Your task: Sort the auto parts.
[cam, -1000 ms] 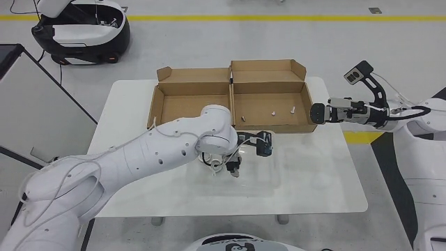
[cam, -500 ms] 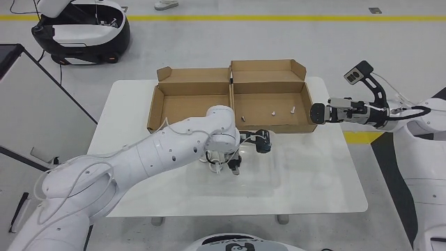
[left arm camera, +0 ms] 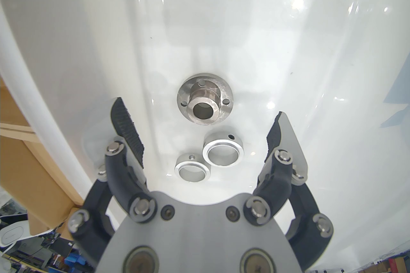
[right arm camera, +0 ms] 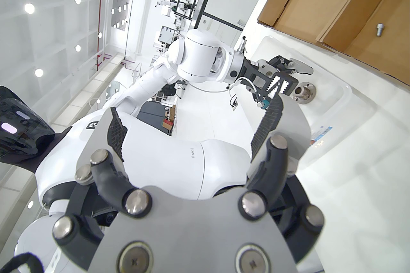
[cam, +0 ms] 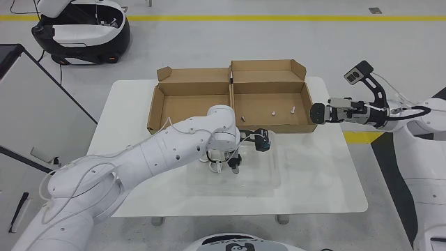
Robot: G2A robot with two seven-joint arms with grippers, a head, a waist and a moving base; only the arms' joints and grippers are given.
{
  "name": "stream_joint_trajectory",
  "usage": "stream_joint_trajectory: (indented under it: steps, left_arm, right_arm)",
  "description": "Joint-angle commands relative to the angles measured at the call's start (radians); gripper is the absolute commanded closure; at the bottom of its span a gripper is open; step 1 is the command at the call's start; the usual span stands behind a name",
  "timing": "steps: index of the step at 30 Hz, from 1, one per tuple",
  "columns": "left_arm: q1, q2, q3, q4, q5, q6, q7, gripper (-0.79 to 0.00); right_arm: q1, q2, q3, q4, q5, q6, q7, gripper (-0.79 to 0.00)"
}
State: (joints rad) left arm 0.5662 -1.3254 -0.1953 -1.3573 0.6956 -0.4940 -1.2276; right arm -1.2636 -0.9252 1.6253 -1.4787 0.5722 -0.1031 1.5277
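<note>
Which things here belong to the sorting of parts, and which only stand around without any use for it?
For the job: flanged hub, large ring, small ring, clear tray, cardboard box, bolt inside it.

Just standing about: white machine behind the table, black-framed panel beside it.

Left hand (left arm camera: 198, 112) open, pointing down; right hand (right arm camera: 195, 109) open, held out sideways.

One grey flanged steel hub (left arm camera: 205, 100), two silver aluminium collar rings (left arm camera: 223, 153) before left gripper (left arm camera: 198, 111); three small metal bolts (cam: 274, 113) beyond
</note>
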Motion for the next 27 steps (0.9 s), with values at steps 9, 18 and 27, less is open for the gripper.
stream_joint_trajectory:
  steps: [9,18,27]
  left_arm:
    - [0.0,0.0,0.0,0.0,0.0,0.0,0.0,-0.785]
    - [0.015,0.007,-0.023,0.008,-0.073,-0.037,-0.01,-0.785]
    - [0.007,0.006,-0.041,0.006,-0.135,-0.017,-0.081,-0.785]
  right_arm:
    - [0.0,0.0,0.0,0.0,0.0,0.0,0.0,-0.785]
    - [0.0,0.0,0.0,0.0,0.0,0.0,0.0,-0.785]
    - [0.0,0.0,0.0,0.0,0.0,0.0,0.0,-0.785]
